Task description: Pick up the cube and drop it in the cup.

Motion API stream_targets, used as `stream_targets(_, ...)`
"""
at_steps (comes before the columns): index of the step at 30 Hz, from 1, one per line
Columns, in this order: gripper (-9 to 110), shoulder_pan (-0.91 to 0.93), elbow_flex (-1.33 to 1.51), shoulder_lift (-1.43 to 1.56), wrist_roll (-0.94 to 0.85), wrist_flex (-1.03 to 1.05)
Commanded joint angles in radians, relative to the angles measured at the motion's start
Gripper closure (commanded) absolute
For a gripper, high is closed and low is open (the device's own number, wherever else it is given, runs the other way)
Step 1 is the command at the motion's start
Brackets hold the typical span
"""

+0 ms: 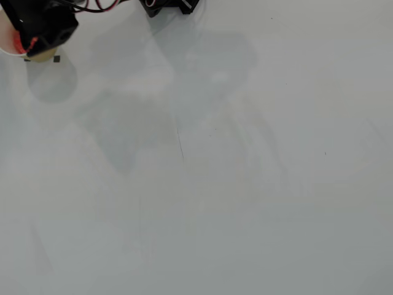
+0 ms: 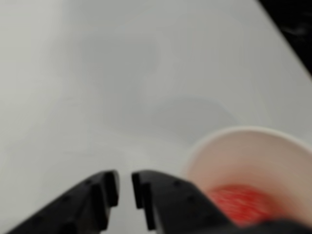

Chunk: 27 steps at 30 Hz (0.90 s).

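Cube [image 2: 239, 204] sits inside the cup [image 2: 253, 146], a blurred red patch low against the pale cream wall, as we see in the wrist view. Our gripper [image 2: 125, 187] holds nothing, its black jaws a narrow slit apart, just left of the cup over the white table [image 2: 122, 73]. Overhead, we find the arm [image 1: 46, 24] covering most of the cup [image 1: 5, 43] at the top left corner; soft shadows cross the table.

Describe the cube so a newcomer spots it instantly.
Start at the pale table in the wrist view and find the paper cup at lower right, beside the black claw. Look inside the cup: the cube is the blurred red thing at its bottom, the only red item against the cream interior.
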Motion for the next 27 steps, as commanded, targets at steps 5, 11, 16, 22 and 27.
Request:
stream_targets(5,101,-0.224,0.066,0.192,-0.003,-0.038)
stream_targets(11,101,-0.41,0.193,0.288,-0.003,-0.066)
stream_targets(16,101,-0.566,0.308,0.353,-0.003,-0.084)
stream_targets(22,101,-0.739,0.491,0.469,-0.011,-0.12)
stream_targets(27,102,-0.85,0.598,0.543,-0.02,-0.109)
